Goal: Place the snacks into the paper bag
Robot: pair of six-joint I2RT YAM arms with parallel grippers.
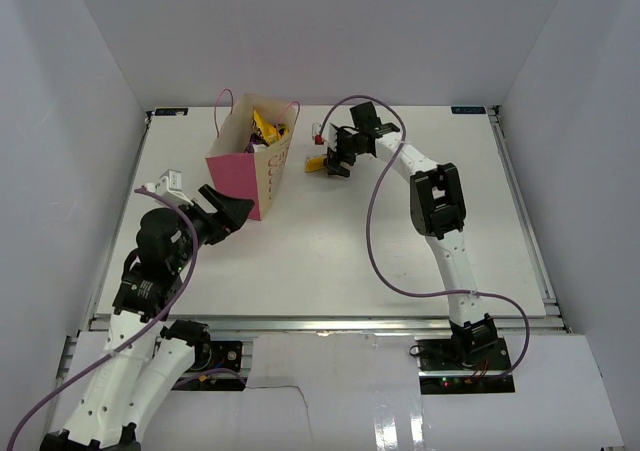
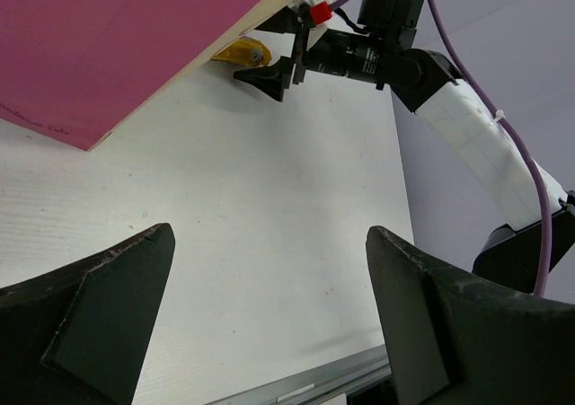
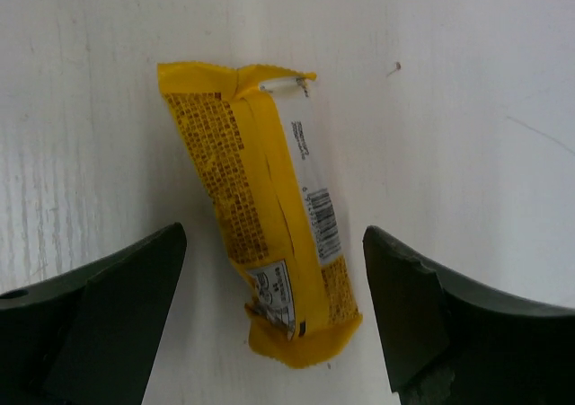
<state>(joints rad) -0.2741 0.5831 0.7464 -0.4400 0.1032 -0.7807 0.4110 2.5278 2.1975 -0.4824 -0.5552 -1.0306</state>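
Note:
The pink paper bag (image 1: 248,169) stands upright at the back left of the table, with yellow and purple snacks (image 1: 265,128) showing in its open top. One yellow candy packet (image 3: 265,207) lies flat on the table just right of the bag, also seen as the yellow packet (image 1: 316,164). My right gripper (image 1: 334,163) hovers over it, open, a finger on each side of the packet's near end, not touching. My left gripper (image 1: 232,209) is open and empty near the bag's front corner; the pink bag wall (image 2: 117,46) fills its upper left view.
The right arm's purple cable (image 1: 375,241) loops over the table's middle. White walls enclose the table on three sides. A metal rail (image 1: 320,323) runs along the near edge.

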